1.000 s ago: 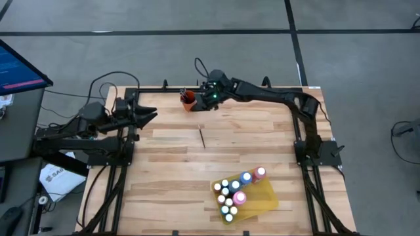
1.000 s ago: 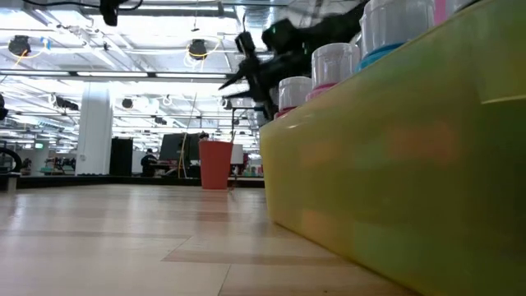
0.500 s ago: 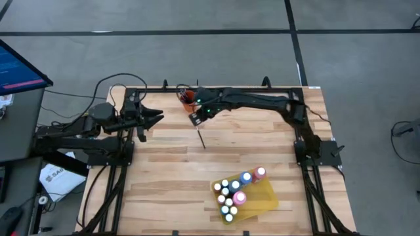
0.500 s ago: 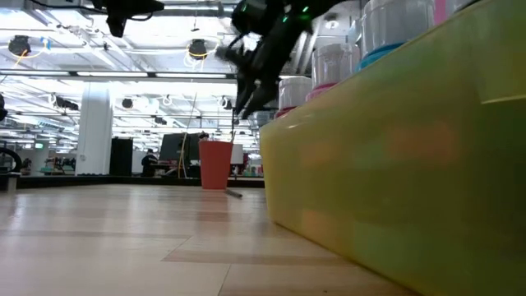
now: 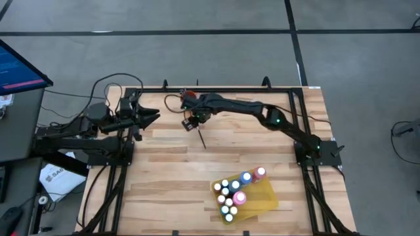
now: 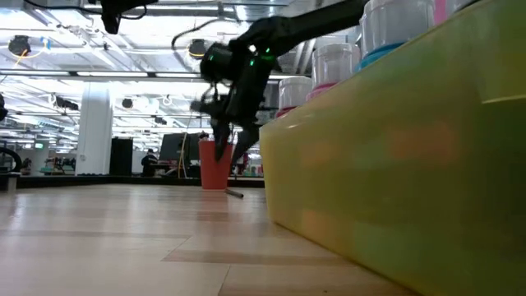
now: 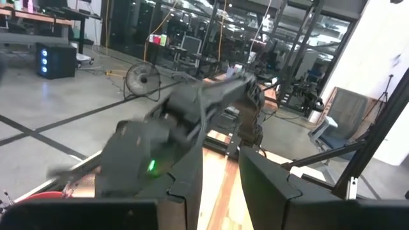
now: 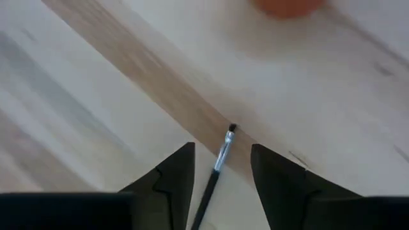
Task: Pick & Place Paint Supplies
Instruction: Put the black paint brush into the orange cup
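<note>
**What the views left unclear**

In the right wrist view the paintbrush (image 8: 217, 167) ran out of sight between the fingers (image 8: 176, 172), and the orange cup (image 8: 284, 5) was blurred and cut by the frame. In the low view the yellow tray (image 6: 394, 164) hid most of the paint bottles (image 6: 333, 62). The right arm (image 7: 172, 134) was blurred in the left wrist view.

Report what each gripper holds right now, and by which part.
Nothing. The right gripper hangs open above the paintbrush, which lies on the table. The left gripper waits empty at the table's left edge.
</note>
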Robot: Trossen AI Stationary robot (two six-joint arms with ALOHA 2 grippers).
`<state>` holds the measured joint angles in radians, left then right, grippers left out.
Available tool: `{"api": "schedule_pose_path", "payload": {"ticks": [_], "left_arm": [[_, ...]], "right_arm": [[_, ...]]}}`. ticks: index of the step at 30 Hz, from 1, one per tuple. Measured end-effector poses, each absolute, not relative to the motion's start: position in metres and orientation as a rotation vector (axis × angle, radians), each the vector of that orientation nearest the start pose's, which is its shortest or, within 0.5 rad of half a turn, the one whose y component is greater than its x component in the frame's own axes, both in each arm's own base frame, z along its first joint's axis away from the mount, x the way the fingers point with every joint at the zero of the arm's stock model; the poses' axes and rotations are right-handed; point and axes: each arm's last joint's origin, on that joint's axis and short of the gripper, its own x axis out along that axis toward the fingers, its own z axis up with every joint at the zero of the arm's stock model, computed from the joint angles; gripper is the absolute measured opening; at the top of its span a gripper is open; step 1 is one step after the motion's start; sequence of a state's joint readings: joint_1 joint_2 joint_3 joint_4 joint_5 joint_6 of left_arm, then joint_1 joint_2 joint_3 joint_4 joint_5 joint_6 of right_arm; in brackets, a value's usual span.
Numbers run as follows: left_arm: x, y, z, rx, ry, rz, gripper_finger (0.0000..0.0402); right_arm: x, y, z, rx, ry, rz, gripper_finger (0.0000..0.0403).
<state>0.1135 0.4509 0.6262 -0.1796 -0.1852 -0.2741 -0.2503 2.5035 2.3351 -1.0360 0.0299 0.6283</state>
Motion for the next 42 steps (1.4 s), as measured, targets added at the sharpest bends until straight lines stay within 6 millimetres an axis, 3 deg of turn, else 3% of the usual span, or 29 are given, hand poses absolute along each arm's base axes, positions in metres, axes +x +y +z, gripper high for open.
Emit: {"api": "schedule_pose_path", "payload": {"ticks": [5,19,29,32,36,42], "left_arm": [[0.107,0.018,0.320,-0.272,-0.041,0.297,0.0094],[0.107,0.018,0.320,-0.272,-0.042,0.297,0.0094],[0.107,0.017,0.320,-0.293,-0.035,0.261,0.0094],[0.107,0.017,0.320,-0.294,-0.035,0.261,0.0094],[0.107,0.017,0.320,-0.294,-0.034,0.261,0.0094],[0.107,0.016,0.320,-0.294,-0.033,0.260,0.0094]], "right_arm": [[0.503,-0.130,0.169,0.673,1.148,-0.638,0.0138],[0.508,-0.127,0.169,0.649,1.087,-0.659,0.0127],[0.513,-0.126,0.128,0.729,1.146,-0.715,0.0125],[0.512,-0.122,0.127,0.723,1.163,-0.719,0.0098],[0.512,-0.121,0.125,0.678,1.174,-0.722,0.0017],[0.512,-0.118,0.125,0.690,1.185,-0.703,0.0003]]}}
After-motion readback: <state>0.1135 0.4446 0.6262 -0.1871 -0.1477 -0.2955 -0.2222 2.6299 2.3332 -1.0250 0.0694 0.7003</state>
